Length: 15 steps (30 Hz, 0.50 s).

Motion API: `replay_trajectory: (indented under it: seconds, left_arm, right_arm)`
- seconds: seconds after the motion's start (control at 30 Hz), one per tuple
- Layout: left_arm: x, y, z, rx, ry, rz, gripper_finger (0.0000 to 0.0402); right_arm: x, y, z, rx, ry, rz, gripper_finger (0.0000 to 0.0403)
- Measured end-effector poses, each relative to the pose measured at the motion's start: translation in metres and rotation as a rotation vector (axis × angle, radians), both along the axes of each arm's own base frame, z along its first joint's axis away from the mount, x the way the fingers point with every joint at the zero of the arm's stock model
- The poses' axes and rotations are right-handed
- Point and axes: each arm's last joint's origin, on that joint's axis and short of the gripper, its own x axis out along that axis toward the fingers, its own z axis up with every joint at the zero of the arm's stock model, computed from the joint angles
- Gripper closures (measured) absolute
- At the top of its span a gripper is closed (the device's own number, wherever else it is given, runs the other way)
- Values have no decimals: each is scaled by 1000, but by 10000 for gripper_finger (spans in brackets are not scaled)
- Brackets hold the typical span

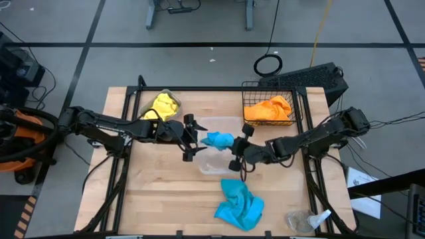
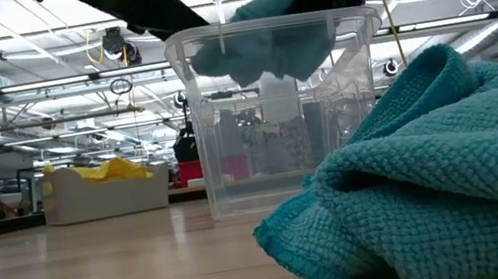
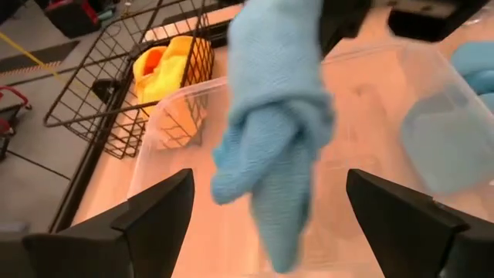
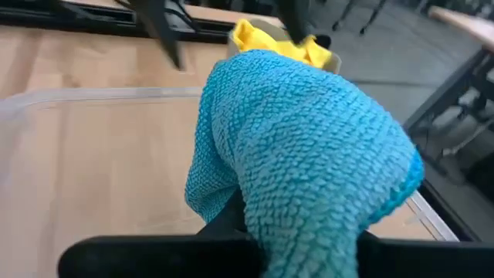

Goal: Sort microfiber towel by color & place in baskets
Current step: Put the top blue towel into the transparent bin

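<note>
A sky-blue microfiber towel (image 1: 218,139) hangs bunched over the clear plastic tub (image 1: 219,166), carried by my right gripper (image 1: 234,145), which reaches in from the table's right. My left gripper (image 3: 270,185) is open at the tub's left side, level with the towel (image 3: 278,131) and apart from it. A second blue towel (image 1: 239,204) lies crumpled on the table near the front edge. Yellow towels (image 1: 163,105) lie in the grey bin. Orange towels (image 1: 269,109) lie in the black wire basket (image 1: 247,86). My right gripper is shut on the blue towel's upper bunch (image 4: 301,147), coming about level from the table's right. The cloth folds over the fingers and hides the place of contact. The towel is lifted clear, and its lower end (image 2: 262,66) hangs slack just inside the tub's rim (image 2: 211,32).
A small clear bottle with a white nozzle (image 1: 307,220) lies at the table's near right corner. The grey bin (image 2: 106,196) stands far left, the wire basket far right, the tub between them. Bare wood shows at the near left (image 1: 159,199).
</note>
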Motion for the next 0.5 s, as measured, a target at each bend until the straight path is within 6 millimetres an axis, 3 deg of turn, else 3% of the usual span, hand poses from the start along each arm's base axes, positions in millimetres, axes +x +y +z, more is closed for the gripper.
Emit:
replay_trajectory:
  seconds: [0.33,0.5]
  left_arm:
    - [-12,-6,11,-37,-15,-6,59]
    - [-12,-9,10,-37,-12,-17,58]
  right_arm:
    - [7,-31,-6,177,5,-34,387]
    - [7,-37,-9,262,11,-50,354]
